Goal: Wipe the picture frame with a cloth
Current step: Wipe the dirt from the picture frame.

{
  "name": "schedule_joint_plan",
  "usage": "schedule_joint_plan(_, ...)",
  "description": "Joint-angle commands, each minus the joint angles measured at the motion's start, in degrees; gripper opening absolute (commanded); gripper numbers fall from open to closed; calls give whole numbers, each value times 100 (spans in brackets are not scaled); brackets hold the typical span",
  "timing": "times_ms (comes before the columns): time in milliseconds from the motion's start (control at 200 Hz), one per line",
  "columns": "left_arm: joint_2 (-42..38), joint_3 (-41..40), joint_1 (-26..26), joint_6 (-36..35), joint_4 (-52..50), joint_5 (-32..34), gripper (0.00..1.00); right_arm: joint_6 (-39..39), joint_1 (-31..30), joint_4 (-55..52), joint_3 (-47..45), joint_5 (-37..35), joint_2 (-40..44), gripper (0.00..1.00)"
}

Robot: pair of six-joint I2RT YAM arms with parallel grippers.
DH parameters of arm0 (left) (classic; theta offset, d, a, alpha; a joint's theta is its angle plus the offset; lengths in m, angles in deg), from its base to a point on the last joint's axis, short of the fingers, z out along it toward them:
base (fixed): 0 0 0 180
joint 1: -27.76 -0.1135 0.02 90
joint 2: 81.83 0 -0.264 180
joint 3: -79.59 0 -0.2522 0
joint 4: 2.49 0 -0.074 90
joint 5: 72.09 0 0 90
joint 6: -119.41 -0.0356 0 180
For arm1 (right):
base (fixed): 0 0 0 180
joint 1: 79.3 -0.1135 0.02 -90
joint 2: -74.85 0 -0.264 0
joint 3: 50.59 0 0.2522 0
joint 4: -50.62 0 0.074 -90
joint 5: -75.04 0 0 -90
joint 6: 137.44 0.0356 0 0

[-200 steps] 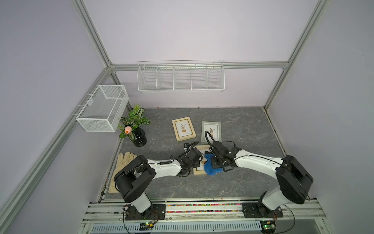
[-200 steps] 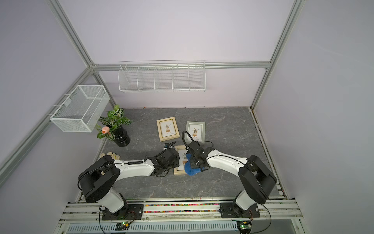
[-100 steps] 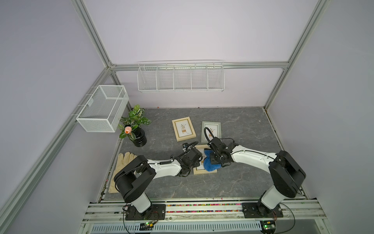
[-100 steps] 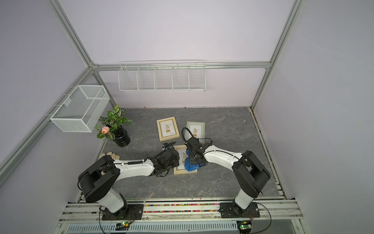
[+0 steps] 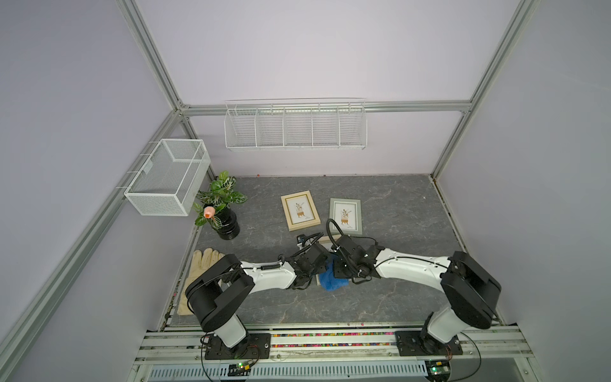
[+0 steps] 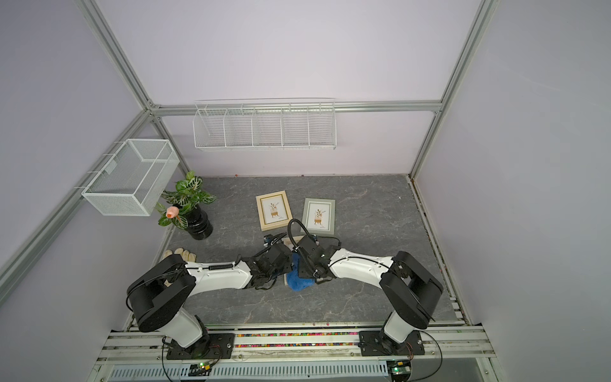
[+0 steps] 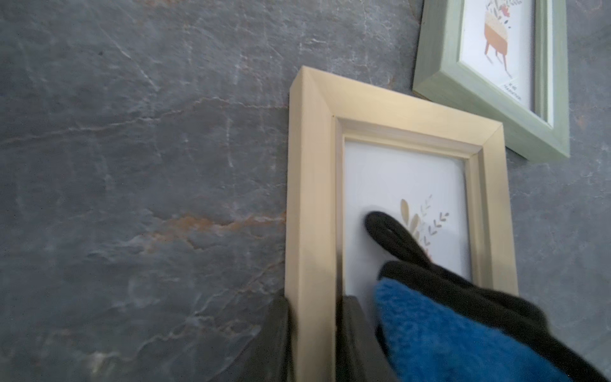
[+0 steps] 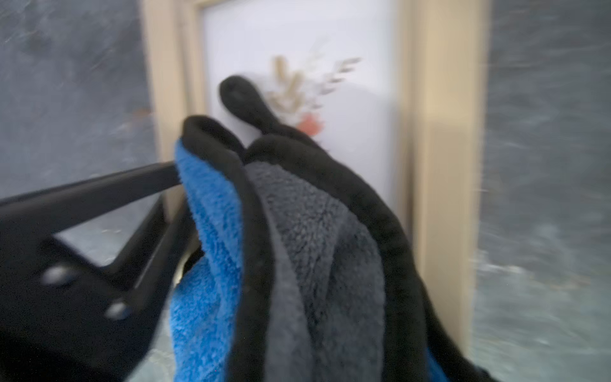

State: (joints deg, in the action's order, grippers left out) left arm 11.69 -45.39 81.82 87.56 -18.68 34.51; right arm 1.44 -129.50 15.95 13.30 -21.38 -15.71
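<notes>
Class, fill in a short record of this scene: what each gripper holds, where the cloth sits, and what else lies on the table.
Left gripper: shut on a side rail of the pale gold wooden picture frame
Right gripper: shut on the royal-blue plush cloth with dark edging
Cloth position: bunched over the frame's glass, dark edge apparently touching it
Other frames: grey-green picture frame, second light wooden frame, both flat, farther back
Other items: green potted plant, beige fabric glove
Surface: grey stone-patterned table
</notes>
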Motion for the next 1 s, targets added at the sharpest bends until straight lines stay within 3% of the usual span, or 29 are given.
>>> schedule_joint_plan(0, 184, -338, 26, 302, -847, -183, 13, -55, 163, -1104, -399, -625, 276, 7)
schedule_joint_plan(360, 338, -182, 65, 240, -890, -194, 13, 149, -383, -211, 214, 318, -395, 7)
schedule_joint_plan(690, 294, -214, 69, 211, -848, -166, 13, -309, 444, -1003, -473, -477, 400, 7)
schedule_joint_plan(835, 328, -149, 103, 129, -851, -161, 13, -314, 357, -643, -145, -46, -9, 7)
schedule_joint_plan(995, 379, -74, 159, 77, -864, -165, 12, -556, 542, -502, 605, -115, -600, 7)
